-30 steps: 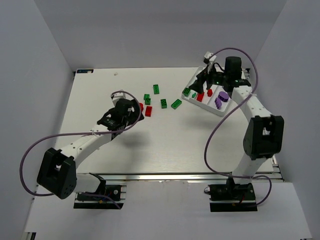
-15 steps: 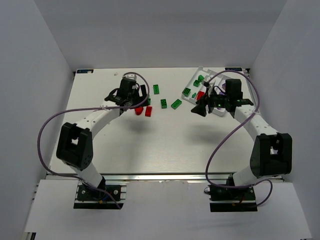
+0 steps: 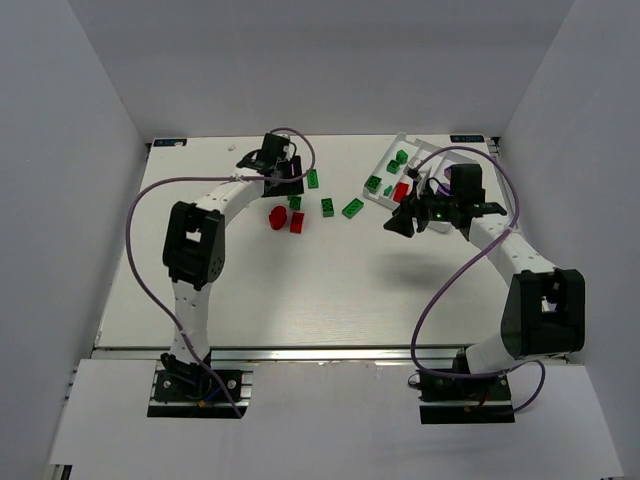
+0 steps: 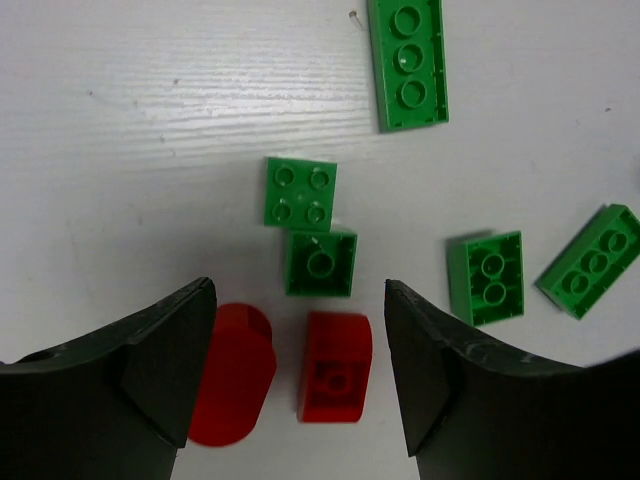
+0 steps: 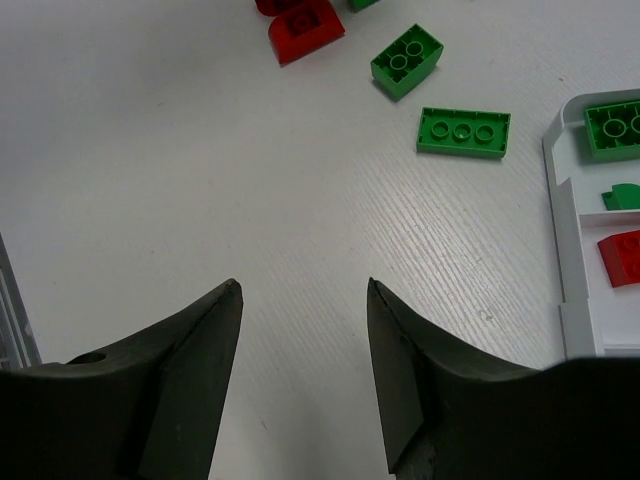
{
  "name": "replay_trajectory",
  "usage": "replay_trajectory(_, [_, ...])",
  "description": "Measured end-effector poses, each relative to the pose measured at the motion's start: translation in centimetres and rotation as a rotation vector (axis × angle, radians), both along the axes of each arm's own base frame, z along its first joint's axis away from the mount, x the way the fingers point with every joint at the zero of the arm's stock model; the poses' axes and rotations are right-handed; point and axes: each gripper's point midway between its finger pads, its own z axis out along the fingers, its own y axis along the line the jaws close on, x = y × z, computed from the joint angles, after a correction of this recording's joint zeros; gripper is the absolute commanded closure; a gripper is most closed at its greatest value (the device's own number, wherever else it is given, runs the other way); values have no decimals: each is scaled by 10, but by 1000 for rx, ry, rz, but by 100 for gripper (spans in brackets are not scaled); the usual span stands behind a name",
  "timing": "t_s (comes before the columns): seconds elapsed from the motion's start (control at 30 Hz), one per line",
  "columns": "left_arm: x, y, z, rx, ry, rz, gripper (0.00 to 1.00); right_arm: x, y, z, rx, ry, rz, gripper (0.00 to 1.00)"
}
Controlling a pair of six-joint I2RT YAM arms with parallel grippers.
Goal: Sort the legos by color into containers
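Note:
My left gripper [image 3: 287,186] is open and hovers over the loose legos at the far middle of the table. In the left wrist view [image 4: 297,298] a red brick [image 4: 335,367] lies between the jaws. A rounded red piece [image 4: 232,372] lies by the left finger. Green bricks [image 4: 320,263] [image 4: 300,192] lie just beyond, with others [image 4: 408,62] [image 4: 487,277] [image 4: 592,262] around. The white tray [image 3: 398,140] holds green [image 3: 401,157] and red [image 3: 401,191] bricks. My right gripper [image 3: 400,222] [image 5: 303,285] is open and empty above bare table, left of the tray [image 5: 558,180].
In the right wrist view, two green bricks [image 5: 407,60] [image 5: 463,132] and a red one [image 5: 305,28] lie ahead of the jaws. The white enclosure walls stand close behind the table. The right arm covers part of the tray.
My left arm has moved further out to the far middle, over the red and green bricks. My right gripper has moved off the tray, down and toward the near side over the table.

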Motion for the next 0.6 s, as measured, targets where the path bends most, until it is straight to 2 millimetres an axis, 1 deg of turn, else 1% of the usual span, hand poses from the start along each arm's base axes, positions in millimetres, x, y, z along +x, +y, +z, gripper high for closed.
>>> replay_trajectory(0.07, [10,-4,-7,6,6,-9,23,0,0,-1,0,6,0,42])
replay_trajectory(0.17, [13,-8,-16,12,28,-32,23,0,0,-2,-1,10,0,42])
replay_trajectory(0.27, [12,-11,-22,8,45,-53,23,0,0,-5,-2,18,-1,42])
replay_trajectory(0.43, [8,-16,-31,-7,72,-82,27,1,0,-11,0,46,-5,42])
replay_trajectory(0.6, [6,-22,-35,-19,82,-98,29,1,0,-21,-2,82,-10,42])
